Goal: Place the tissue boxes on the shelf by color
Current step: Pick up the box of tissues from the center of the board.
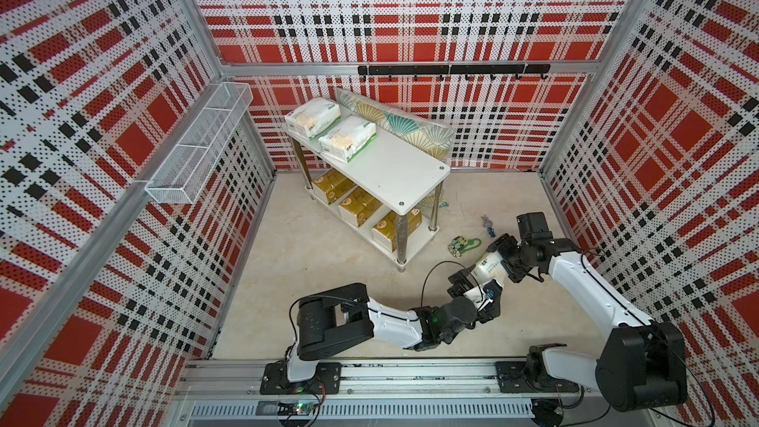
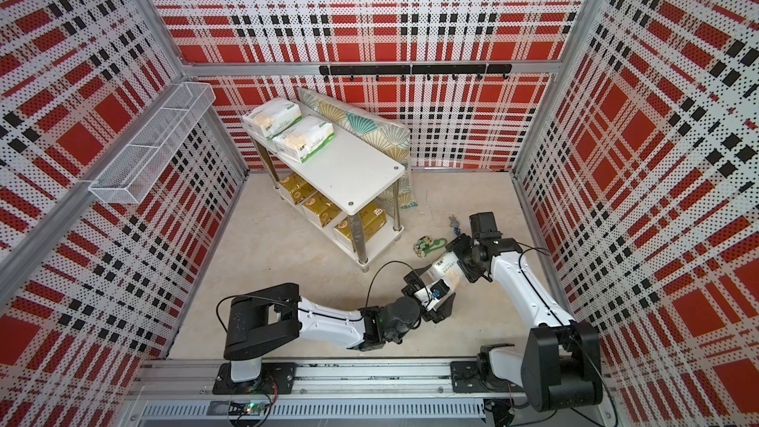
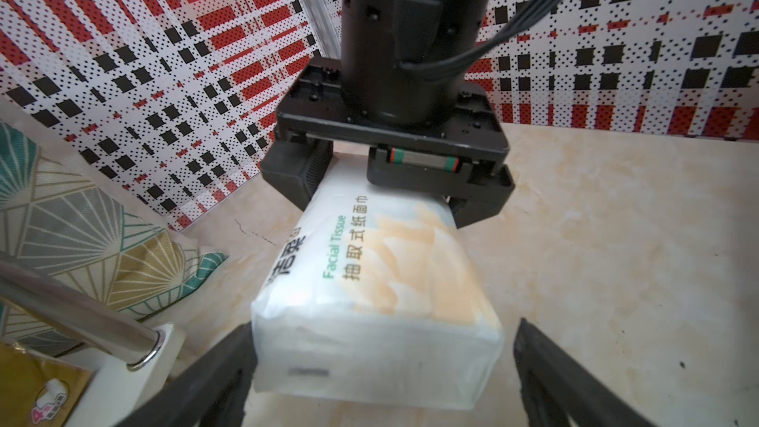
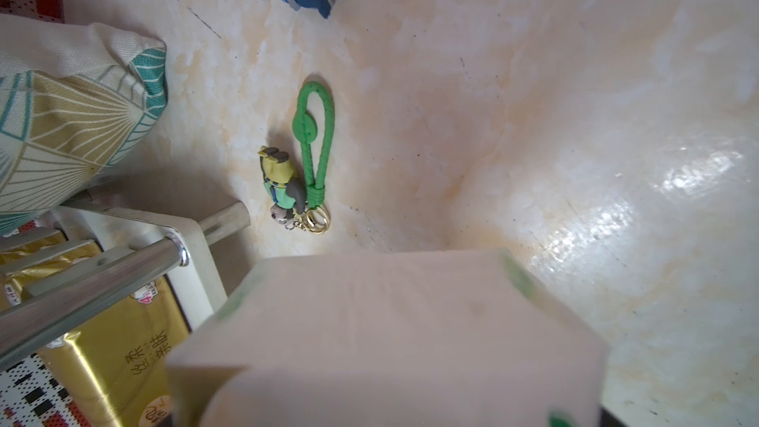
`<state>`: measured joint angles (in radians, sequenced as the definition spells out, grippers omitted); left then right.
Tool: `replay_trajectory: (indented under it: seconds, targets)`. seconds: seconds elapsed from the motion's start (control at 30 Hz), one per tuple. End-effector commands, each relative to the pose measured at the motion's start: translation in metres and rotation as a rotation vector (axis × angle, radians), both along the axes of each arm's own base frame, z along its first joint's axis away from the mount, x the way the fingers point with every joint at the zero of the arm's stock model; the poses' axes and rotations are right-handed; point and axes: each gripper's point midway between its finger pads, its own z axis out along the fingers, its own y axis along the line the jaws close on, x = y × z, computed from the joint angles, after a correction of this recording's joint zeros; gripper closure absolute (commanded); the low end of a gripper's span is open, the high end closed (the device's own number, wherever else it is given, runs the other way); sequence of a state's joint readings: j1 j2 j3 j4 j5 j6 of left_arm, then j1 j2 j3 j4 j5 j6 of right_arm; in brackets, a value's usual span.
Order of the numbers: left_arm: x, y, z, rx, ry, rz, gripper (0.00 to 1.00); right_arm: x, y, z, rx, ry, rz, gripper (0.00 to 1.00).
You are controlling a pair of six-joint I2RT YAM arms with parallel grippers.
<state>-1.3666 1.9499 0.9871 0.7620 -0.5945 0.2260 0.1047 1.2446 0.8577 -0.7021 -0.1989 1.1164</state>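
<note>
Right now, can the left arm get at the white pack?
Likely yes: the left arm has open jaws flanking the pack at its free end; the right arm grips the far end; nothing between.

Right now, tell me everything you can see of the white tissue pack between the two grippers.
The white tissue pack is a soft brick in glossy plastic wrap, white with a beige patch, green "Facial Tissue" lettering and black Chinese print. It is held near the shelf. The right gripper is shut on one end; the left gripper stands open astride the other end.
</note>
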Motion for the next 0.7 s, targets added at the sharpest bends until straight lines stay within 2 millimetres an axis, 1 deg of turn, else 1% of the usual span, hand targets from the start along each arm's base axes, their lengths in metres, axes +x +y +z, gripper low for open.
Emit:
replay_trajectory:
  seconds: [0.0, 0.17, 0.33, 0.5, 0.67]
  targets:
    - [-0.002, -0.007, -0.014, 0.049, -0.010, 0.009, 0.01, 0.006, 0.017, 0.024, 0.079, -0.085, 0.047, 0.21]
    - [0.007, -0.008, -0.014, 0.022, 0.018, 0.011, 0.01, -0.010, 0.020, 0.019, 0.077, -0.069, 0.087, 0.21]
    - [0.016, -0.003, -0.013, 0.021, 0.026, 0.014, 0.01, -0.017, 0.020, 0.017, 0.067, -0.061, 0.111, 0.21]
    - [0.020, -0.003, -0.015, 0.033, 0.027, 0.003, 0.01, -0.018, 0.023, 0.015, 0.073, -0.055, 0.130, 0.21]
    - [0.022, -0.008, -0.018, 0.046, 0.028, -0.005, 0.01, -0.018, 0.026, 0.014, 0.067, -0.049, 0.149, 0.21]
